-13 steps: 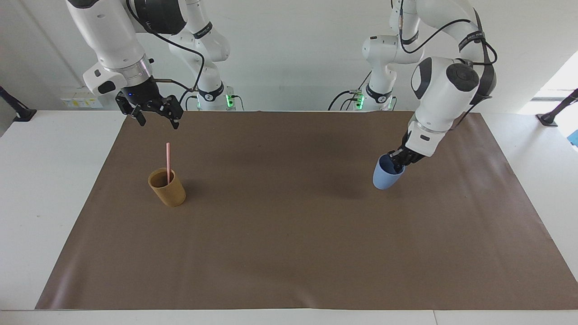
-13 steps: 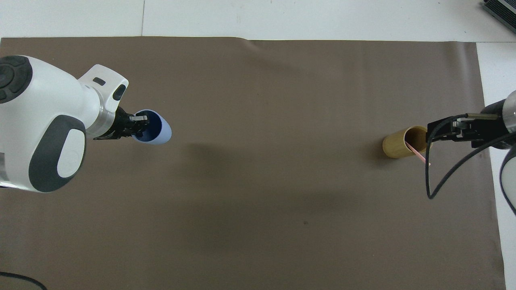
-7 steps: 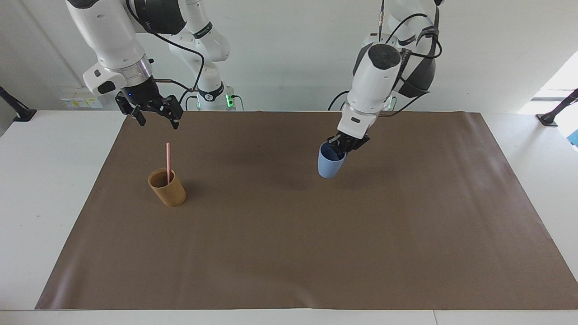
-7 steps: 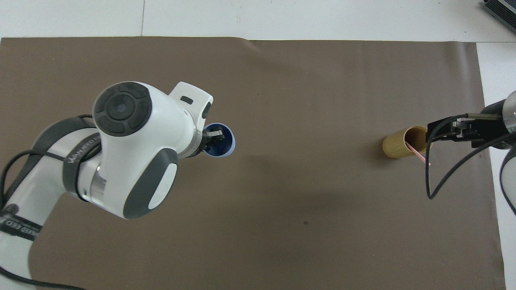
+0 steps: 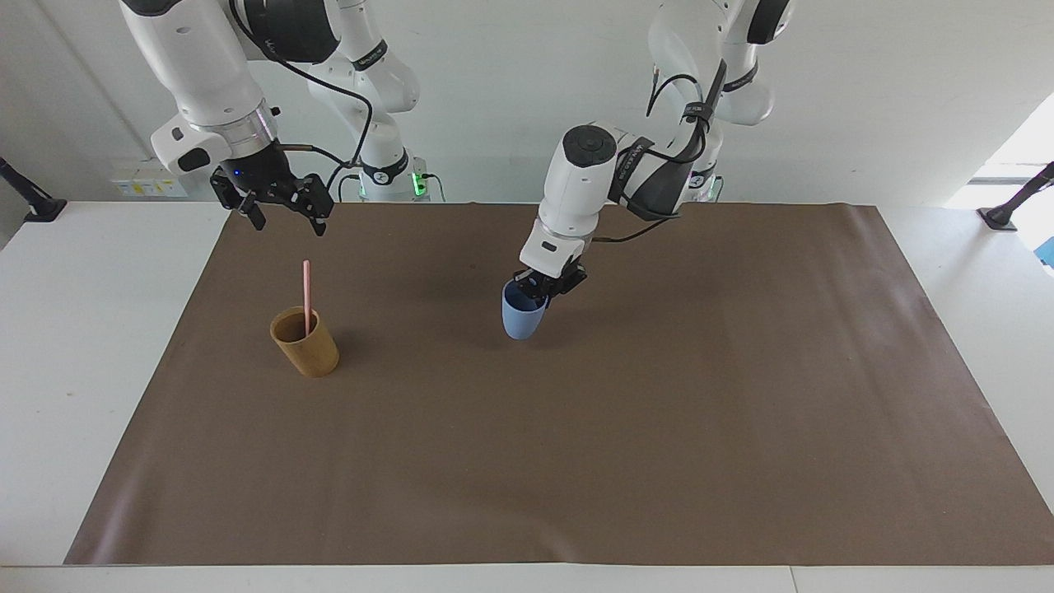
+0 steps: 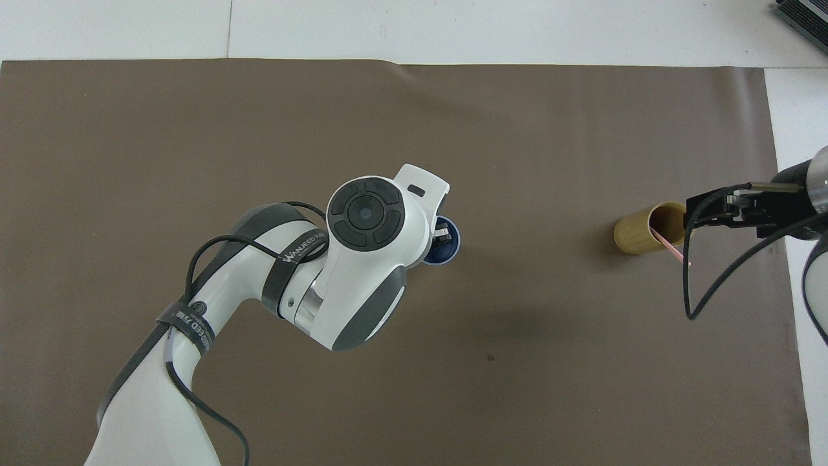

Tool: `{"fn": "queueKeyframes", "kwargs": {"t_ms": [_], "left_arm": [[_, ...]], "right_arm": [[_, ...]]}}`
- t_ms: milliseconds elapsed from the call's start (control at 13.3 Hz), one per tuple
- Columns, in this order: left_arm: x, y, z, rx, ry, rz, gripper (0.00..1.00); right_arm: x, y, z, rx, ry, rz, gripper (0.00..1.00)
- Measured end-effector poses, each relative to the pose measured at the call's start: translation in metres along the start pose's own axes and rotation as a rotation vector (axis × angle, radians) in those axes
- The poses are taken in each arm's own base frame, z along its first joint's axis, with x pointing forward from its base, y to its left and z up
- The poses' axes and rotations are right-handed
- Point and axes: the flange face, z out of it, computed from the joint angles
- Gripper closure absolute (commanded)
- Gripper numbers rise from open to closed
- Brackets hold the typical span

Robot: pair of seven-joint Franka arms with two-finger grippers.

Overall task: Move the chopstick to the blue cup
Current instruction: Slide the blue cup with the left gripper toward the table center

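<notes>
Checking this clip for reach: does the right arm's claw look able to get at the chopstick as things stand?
Probably yes. The right claw hangs open above the chopstick, which stands in the tan cup with its top end bare. The left claw, shut on the blue cup's rim, is well clear.

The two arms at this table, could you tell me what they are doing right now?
The left gripper is shut on the blue cup's rim, holding it mid-table over the brown mat. The chopstick stands in the tan cup. The right gripper waits open above that cup.
</notes>
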Motion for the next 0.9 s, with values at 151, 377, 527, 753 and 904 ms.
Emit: {"fn": "queueKeyframes", "kwargs": {"t_ms": [151, 377, 527, 753, 904], "left_arm": [[-0.016, 0.012, 0.013, 0.011, -0.008, -0.001, 1.00], [-0.038, 0.028, 0.040, 0.034, -0.008, 0.005, 1.00], [-0.047, 0.034, 0.049, 0.036, -0.012, 0.012, 0.97], [-0.043, 0.033, 0.052, 0.032, -0.006, 0.008, 0.73], [-0.042, 0.033, 0.061, 0.033, -0.006, 0.006, 0.60]], "right_arm": [[0.000, 0.000, 0.003, 0.001, 0.013, -0.002, 0.00], [-0.005, 0.001, 0.006, -0.001, 0.027, -0.017, 0.00], [-0.007, 0.002, 0.006, -0.002, 0.030, -0.040, 0.00], [-0.008, 0.003, 0.008, -0.003, 0.029, -0.057, 0.00], [-0.007, 0.003, 0.008, -0.003, 0.029, -0.058, 0.00]]}}
